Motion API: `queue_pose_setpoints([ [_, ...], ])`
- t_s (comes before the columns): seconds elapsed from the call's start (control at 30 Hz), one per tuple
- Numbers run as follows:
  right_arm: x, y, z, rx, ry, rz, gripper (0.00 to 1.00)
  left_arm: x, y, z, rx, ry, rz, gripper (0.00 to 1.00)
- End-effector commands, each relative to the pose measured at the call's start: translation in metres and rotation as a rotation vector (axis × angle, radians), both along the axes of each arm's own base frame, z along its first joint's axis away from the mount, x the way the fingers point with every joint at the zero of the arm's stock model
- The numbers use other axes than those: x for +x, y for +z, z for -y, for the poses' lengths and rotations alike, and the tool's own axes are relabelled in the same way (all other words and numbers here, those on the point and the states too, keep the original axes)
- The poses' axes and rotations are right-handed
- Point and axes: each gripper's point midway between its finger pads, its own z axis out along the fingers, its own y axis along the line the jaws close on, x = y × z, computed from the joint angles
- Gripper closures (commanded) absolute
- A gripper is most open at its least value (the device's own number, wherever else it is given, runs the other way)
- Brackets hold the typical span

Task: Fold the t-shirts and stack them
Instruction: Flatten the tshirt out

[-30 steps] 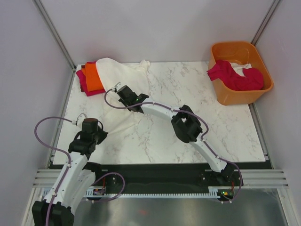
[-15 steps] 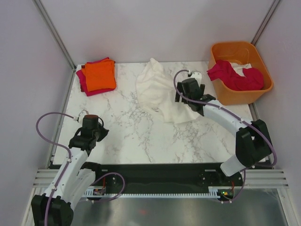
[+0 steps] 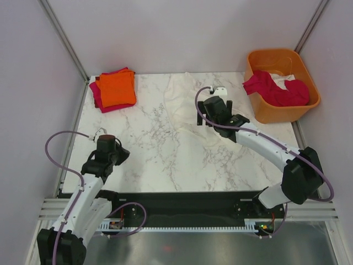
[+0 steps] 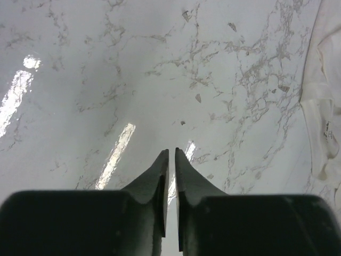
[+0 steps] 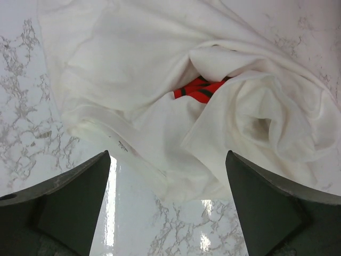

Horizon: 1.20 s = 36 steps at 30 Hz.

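Above the middle of the desk (image 3: 154, 160), the right claw (image 5: 166, 160) hangs with fingers wide apart over a crumpled white t-shirt (image 5: 133, 69) with some red print showing. The left claw (image 4: 169, 157) is pressed together near the front-left side.

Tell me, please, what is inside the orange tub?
The orange tub holds a crumpled magenta-red t-shirt, spilling over its rim, with white cloth behind it. Anything underneath them is covered.
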Motion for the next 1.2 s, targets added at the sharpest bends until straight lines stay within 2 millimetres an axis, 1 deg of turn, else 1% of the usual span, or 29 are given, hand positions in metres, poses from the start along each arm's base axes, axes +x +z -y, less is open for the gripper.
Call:
queue_pose_setpoints([
  [0.0,0.001,-0.027,0.018,-0.047,-0.035,-0.078,0.02,0.011,0.005,0.009,0.005,-0.083,0.044,0.79],
  [0.03,0.001,-0.037,0.02,-0.033,-0.031,-0.109,0.02,0.015,0.008,0.012,0.001,-0.098,0.058,0.65],
  [0.07,0.002,-0.048,0.014,-0.022,-0.008,-0.128,0.02,0.017,0.009,0.017,-0.009,-0.126,0.062,0.59],
  [0.1,-0.001,-0.057,0.008,-0.004,0.028,-0.156,0.04,0.019,0.008,0.021,-0.018,-0.143,0.061,0.54],
  [0.13,-0.002,-0.061,0.006,-0.001,0.033,-0.168,0.04,0.026,0.007,0.025,-0.024,-0.155,0.056,0.49],
  [0.17,-0.004,-0.065,0.005,0.001,0.035,-0.178,0.07,0.027,0.008,0.035,-0.05,-0.186,0.053,0.49],
  [0.27,-0.006,-0.078,0.011,-0.019,0.025,-0.2,0.1,0.036,0.006,0.05,-0.052,-0.221,0.027,0.49],
  [0.33,-0.008,-0.088,0.009,-0.01,0.044,-0.237,0.11,0.039,0.006,0.056,-0.052,-0.23,0.026,0.49],
  [0.4,-0.012,-0.104,0.006,-0.012,0.068,-0.283,0.12,0.041,0.002,0.063,-0.061,-0.238,0.014,0.5],
  [0.43,-0.012,-0.108,0.004,-0.003,0.077,-0.295,0.15,0.041,0.001,0.064,-0.062,-0.24,0.009,0.5],
  [0.5,-0.02,-0.124,-0.005,0.03,0.114,-0.35,0.26,0.04,-0.001,0.067,-0.065,-0.247,0.004,0.51],
  [0.53,-0.021,-0.13,-0.009,0.047,0.122,-0.362,0.4,0.039,-0.001,0.067,-0.065,-0.247,0.004,0.51],
  [0.57,-0.027,-0.138,-0.016,0.076,0.145,-0.396,0.45,0.039,0.0,0.068,-0.066,-0.251,0.01,0.51],
  [0.6,-0.033,-0.148,-0.018,0.091,0.149,-0.427,0.49,0.038,-0.001,0.067,-0.063,-0.249,0.007,0.51],
  [0.7,-0.044,-0.166,-0.03,0.142,0.182,-0.483,0.52,0.038,-0.001,0.062,-0.047,-0.235,0.019,0.51],
  [0.73,-0.046,-0.166,-0.04,0.183,0.198,-0.49,0.58,0.038,-0.001,0.062,-0.047,-0.233,0.021,0.51],
  [0.77,-0.049,-0.171,-0.046,0.193,0.212,-0.505,0.64,0.038,0.001,0.063,-0.048,-0.234,0.026,0.51],
  [0.8,-0.056,-0.17,-0.062,0.223,0.259,-0.519,0.68,0.037,0.0,0.062,-0.047,-0.231,0.024,0.51],
  [0.83,-0.057,-0.174,-0.073,0.24,0.269,-0.534,0.77,0.037,0.001,0.062,-0.047,-0.232,0.027,0.51],
  [0.87,-0.051,-0.164,-0.092,0.271,0.3,-0.515,0.82,0.037,0.002,0.061,-0.045,-0.23,0.032,0.52],
  [0.9,-0.062,-0.158,-0.121,0.313,0.376,-0.534,0.85,0.037,0.002,0.06,-0.041,-0.228,0.036,0.52],
  [0.93,-0.063,-0.156,-0.144,0.36,0.41,-0.546,0.91,0.036,0.006,0.058,-0.034,-0.226,0.045,0.52],
  [0.97,-0.054,-0.125,-0.183,0.439,0.506,-0.498,0.92,0.036,0.009,0.056,-0.027,-0.217,0.053,0.53],
  [1.0,-0.069,-0.105,-0.221,0.497,0.623,-0.489,0.93,0.035,0.013,0.054,-0.02,-0.207,0.054,0.52],
  [1.03,-0.083,-0.079,-0.258,0.624,0.785,-0.498,0.94,0.031,0.017,0.044,0.009,-0.176,0.055,0.52],
  [1.07,-0.082,-0.027,-0.292,0.71,0.923,-0.417,0.92,0.029,0.02,0.039,0.026,-0.16,0.058,0.52],
  [1.1,-0.091,0.006,-0.314,0.78,1.043,-0.358,0.79,0.028,0.026,0.035,0.038,-0.144,0.071,0.52],
  [1.13,-0.103,0.031,-0.321,0.838,1.163,-0.352,0.61,0.026,0.035,0.029,0.054,-0.125,0.107,0.5],
  [1.17,-0.104,0.063,-0.327,0.887,1.222,-0.304,0.35,0.023,0.037,0.026,0.062,-0.116,0.109,0.49],
])
